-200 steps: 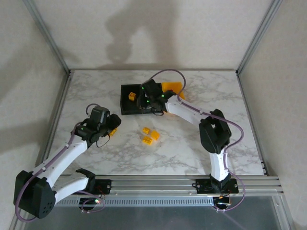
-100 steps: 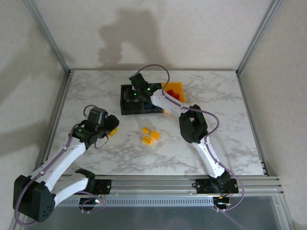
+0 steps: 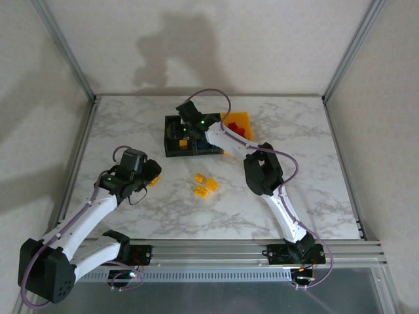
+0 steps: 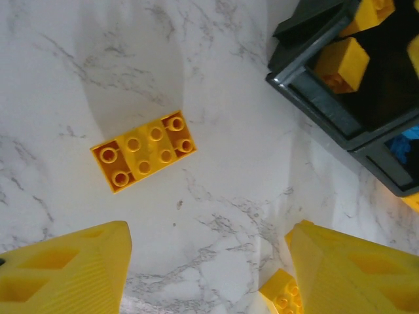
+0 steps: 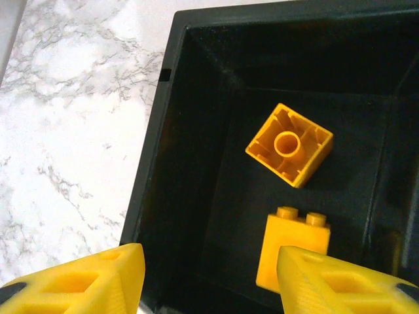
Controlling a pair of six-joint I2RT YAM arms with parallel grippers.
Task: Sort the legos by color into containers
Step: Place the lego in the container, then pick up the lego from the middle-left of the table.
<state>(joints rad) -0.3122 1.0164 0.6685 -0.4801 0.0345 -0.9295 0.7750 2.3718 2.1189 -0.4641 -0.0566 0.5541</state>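
Swung toward the upper left over the past second, elbow drawn in, the right arm now hangs its right pincer [image 5: 209,288] above the first black bin [image 5: 154,176] at upper centre of the overhead view. The left arm has barely stirred. We see the right pincer's fingers spread wide with nothing between them. Beneath them two yellow bricks [image 5: 289,144] lie on the bin's floor, one overturned and one on its side. To our eye that delivery is complete.

At the left of the overhead frame the left pincer [image 4: 209,261] hovers over the table [image 4: 59,52], its fingers likewise spread and empty. A flat yellow brick [image 4: 144,158] lies studs-up on bare marble just ahead of them, untouched.

We judge the sort well advanced but unfinished. Red bricks [image 3: 239,133] sit in the yellow bin [image 3: 236,119] just right of upper centre, and a blue brick [image 4: 407,134] shows in the second black bin [image 4: 386,163], which touches the first. Every loose piece we can make out on the table is yellow: a cluster of three [image 3: 211,184] at mid-frame and the one by the left pincer. Those have yet to reach the first black bin.
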